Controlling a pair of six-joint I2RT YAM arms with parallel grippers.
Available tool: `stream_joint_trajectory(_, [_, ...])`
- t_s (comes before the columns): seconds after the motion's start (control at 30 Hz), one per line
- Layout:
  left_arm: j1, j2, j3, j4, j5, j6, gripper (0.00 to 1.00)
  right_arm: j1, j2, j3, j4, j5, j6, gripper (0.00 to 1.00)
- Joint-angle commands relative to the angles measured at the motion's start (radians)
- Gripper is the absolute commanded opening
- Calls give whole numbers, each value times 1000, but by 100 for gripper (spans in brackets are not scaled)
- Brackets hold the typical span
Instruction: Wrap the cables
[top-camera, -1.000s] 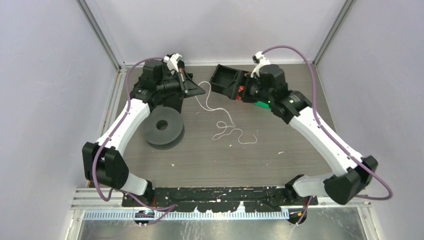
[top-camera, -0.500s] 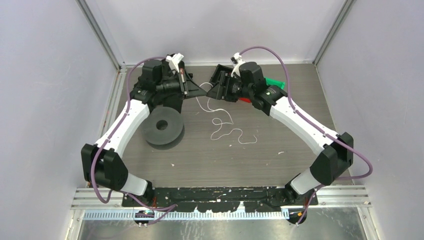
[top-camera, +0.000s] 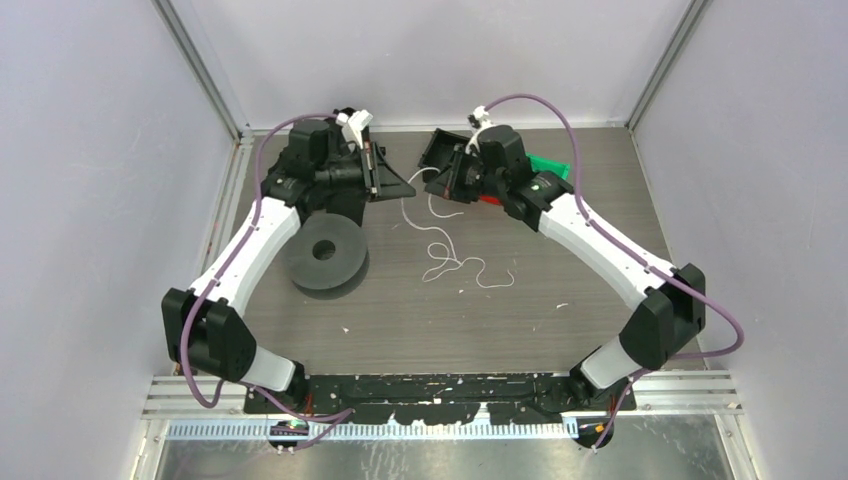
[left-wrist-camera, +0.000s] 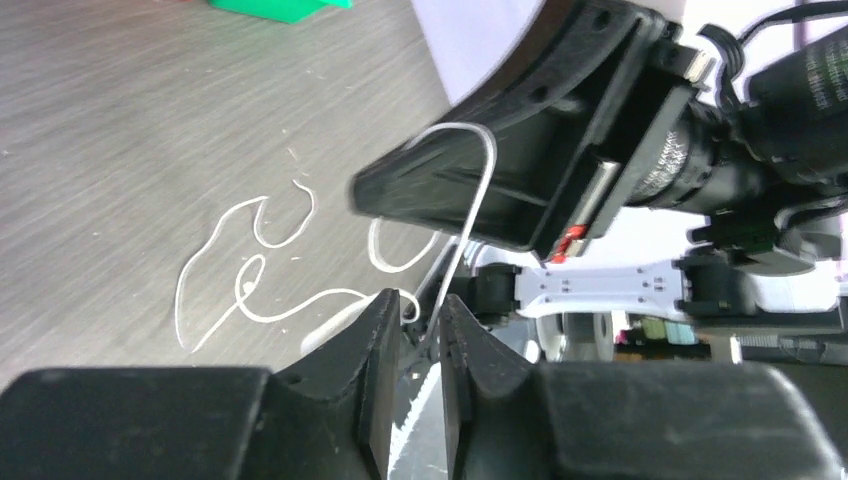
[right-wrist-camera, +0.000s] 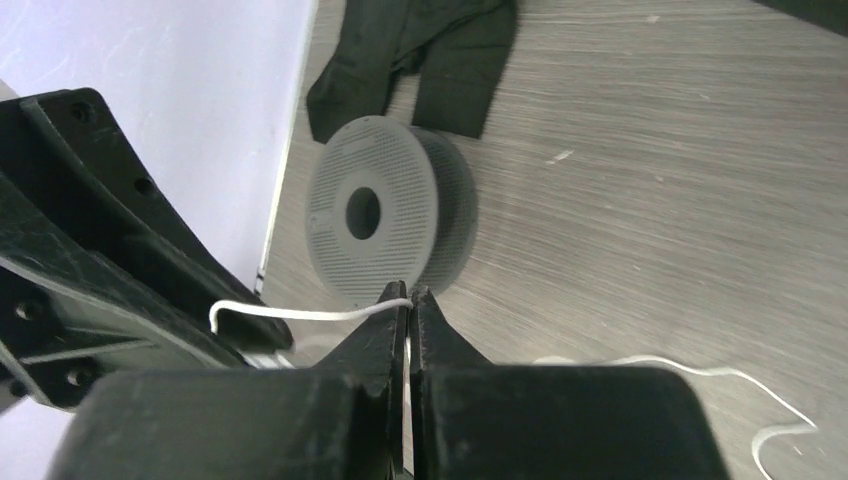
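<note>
The right claw (right-wrist-camera: 408, 298) is closed on the cable (right-wrist-camera: 300, 314), with the thin white wire pinched at its very fingertips. From that pinch a short stretch runs straight across to the left claw (left-wrist-camera: 420, 302), which faces it tip to tip just beside it. The left claw's jaws stand a narrow slit apart. The wire passes through that gap and arches up in a stiff hook, and it looks loose there, not clamped.

From the two claws the rest of the cable drops to the counter (top-camera: 560, 330) and trails away toward the near side and middle. It lies in small curly loops, and its overall line runs from the far edge toward the arms' bases. It is string-thin, springy and kinked.

The grey spool (top-camera: 326, 254) lies flat on the left arm's side, well apart from the loops. The left arm is the nearer one to it. Any winding probably has to carry the held end that way.
</note>
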Motion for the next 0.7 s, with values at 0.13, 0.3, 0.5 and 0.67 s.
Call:
stream_joint_trajectory(0.13, [21,-13,200,-473,-392,349,42,-206,-174,-9,-370,120,-25,0])
stream_joint_trajectory(0.3, [119,-27,215,-657,-712,390,50,-274,-224,21,-587,352,-108,0])
stream_joint_trajectory(0.5, [405,-33,100,-753,-798,327,51,-275,-256,1,-570,377,-134,1])
stream_joint_trajectory(0.67, [505,-168,-88,-661,-887,278,59,-275,-232,-21,-525,297,-115,1])
